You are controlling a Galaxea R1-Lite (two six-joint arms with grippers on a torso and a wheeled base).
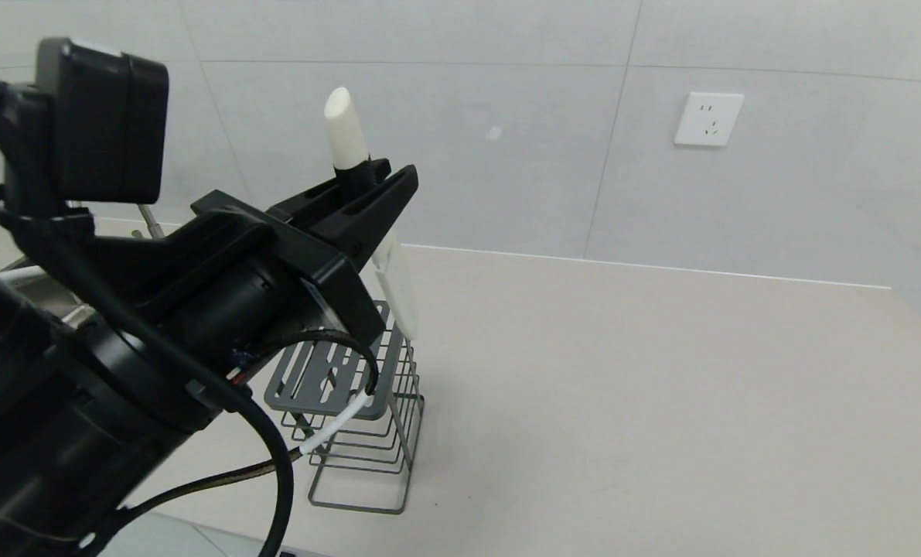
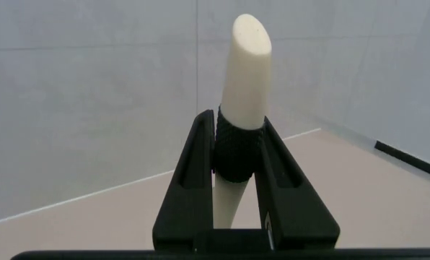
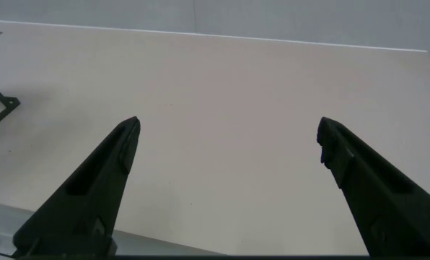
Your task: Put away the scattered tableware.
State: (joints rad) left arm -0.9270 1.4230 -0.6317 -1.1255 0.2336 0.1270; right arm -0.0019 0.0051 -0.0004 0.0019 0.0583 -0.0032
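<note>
Firmly, left tool (image 1: 359, 193) clamps a smooth, rounded cream handle (image 1: 346, 128); right tool (image 3: 229, 144) gapes empty over the matte beige counter (image 3: 222, 79), grey-tiled wall (image 1: 506, 116) behind.

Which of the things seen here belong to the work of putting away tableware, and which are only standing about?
For the job:
- cream-handled utensil, clamped in the left gripper
- grey wire rack below it on the countertop
- right gripper, open over the countertop

Just there:
- wall socket
</note>
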